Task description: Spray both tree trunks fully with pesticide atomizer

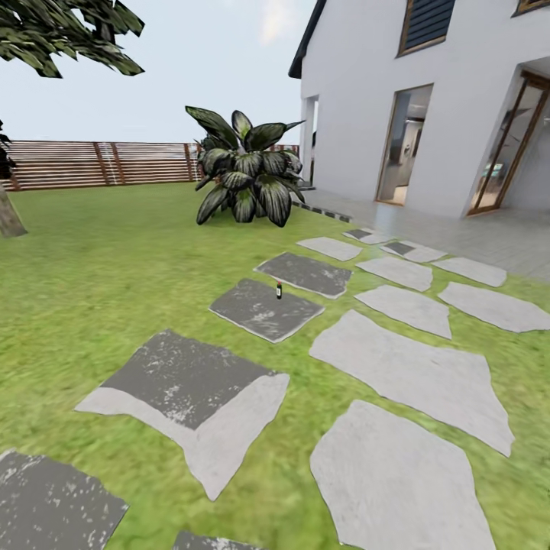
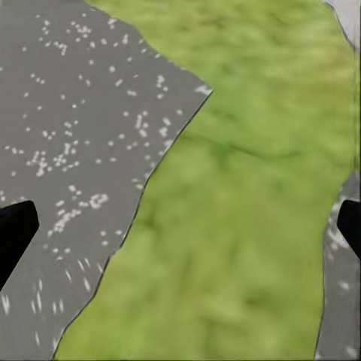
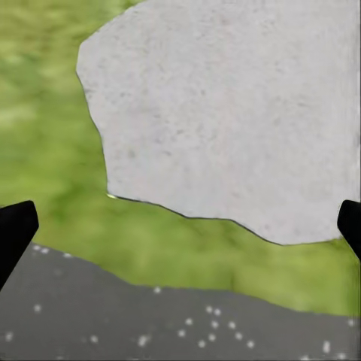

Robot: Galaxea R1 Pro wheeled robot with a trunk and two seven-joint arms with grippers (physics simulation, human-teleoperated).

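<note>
The pesticide atomizer (image 1: pixel 279 290) is a tiny dark bottle with a red top, standing upright on a dark grey stepping stone (image 1: pixel 263 309) in the middle of the lawn, some way ahead of me. My left gripper (image 2: pixel 180 233) is open, its black fingertips (image 2: pixel 15 229) wide apart over the edge of a speckled grey stone and grass. My right gripper (image 3: pixel 180 233) is also open and empty, above a pale stone (image 3: pixel 233 113) and a strip of grass. A grey-brown trunk base (image 1: pixel 9 215) shows at the far left edge; I cannot tell if it is one of the trees.
Grey stepping stones (image 1: pixel 412 374) run forward across the green lawn (image 1: pixel 99 267). A large dark-leaved plant (image 1: pixel 246 179) stands behind the atomizer. The slatted wooden fence (image 1: pixel 99 163) closes the back. A white house (image 1: pixel 428 99) with a paved terrace is at the right.
</note>
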